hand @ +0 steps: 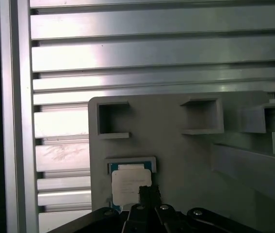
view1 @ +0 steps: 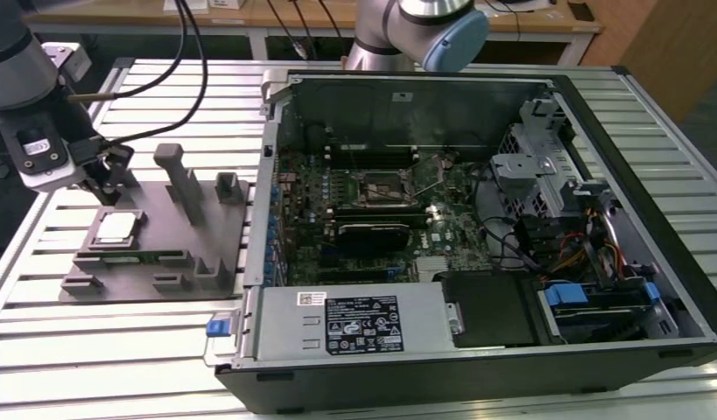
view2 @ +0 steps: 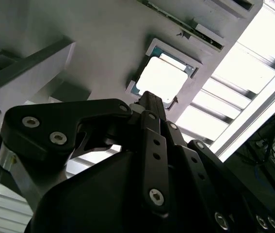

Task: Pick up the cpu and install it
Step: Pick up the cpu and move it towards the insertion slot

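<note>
The cpu (view1: 115,227) is a small square chip with a pale silver lid, lying flat in a pocket of the grey fixture plate (view1: 159,267) on the exterior view's left. My gripper (view1: 102,187) hangs just above and behind it, fingers together and holding nothing. In both wrist views the black fingertips (view2: 150,98) (hand: 147,192) point at the edge of the cpu (view2: 161,77) (hand: 129,183) without touching it. The open socket (view1: 383,185) sits on the motherboard inside the computer case.
The open computer case (view1: 475,87) fills the middle and the exterior view's right, with drive cage and cables (view1: 568,236) inside. Upright posts (view1: 177,179) rise from the fixture plate close to my gripper. A narrow green strip (view1: 137,256) lies in front of the cpu. Slatted metal table (view1: 101,350) all round.
</note>
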